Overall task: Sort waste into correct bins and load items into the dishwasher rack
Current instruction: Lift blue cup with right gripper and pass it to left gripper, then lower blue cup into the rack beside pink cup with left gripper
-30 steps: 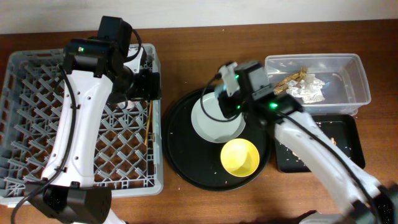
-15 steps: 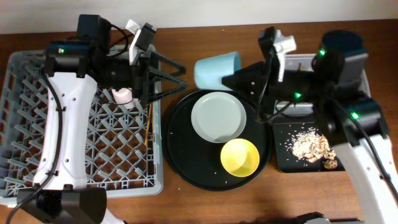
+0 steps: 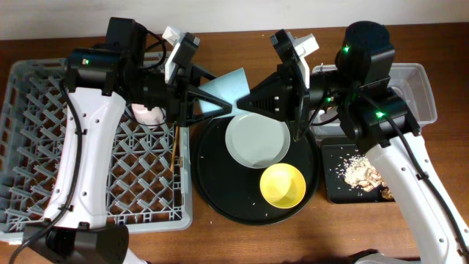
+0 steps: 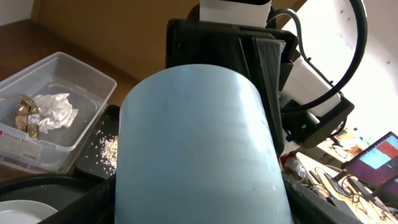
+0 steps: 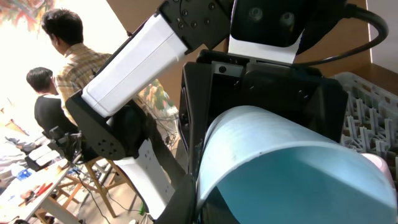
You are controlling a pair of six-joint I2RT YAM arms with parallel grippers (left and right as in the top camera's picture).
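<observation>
The small blue cup (image 3: 223, 86) hangs in the air between both grippers, above the gap between the grey dishwasher rack (image 3: 44, 147) and the round tray. My right gripper (image 3: 245, 103) is shut on its rim; the cup's open mouth (image 5: 292, 168) faces that camera. My left gripper (image 3: 220, 94) has a finger on each side of the cup's body (image 4: 199, 149). The pink cup (image 3: 146, 112) and the chopsticks (image 3: 174, 147) lie in the rack. The white plate (image 3: 256, 139) and yellow bowl (image 3: 283, 185) sit on the round tray.
The large round black tray (image 3: 212, 183) lies at the middle. The clear tub (image 3: 419, 88) at the back right holds the paper wad (image 4: 53, 111) and gold wrapper (image 4: 26, 115). The shallow black tray (image 3: 410, 183) holds food scraps (image 3: 363, 170).
My right gripper has carried the blue cup left, towards the rack. My left gripper has come to meet it, and its fingers are now around the cup.
</observation>
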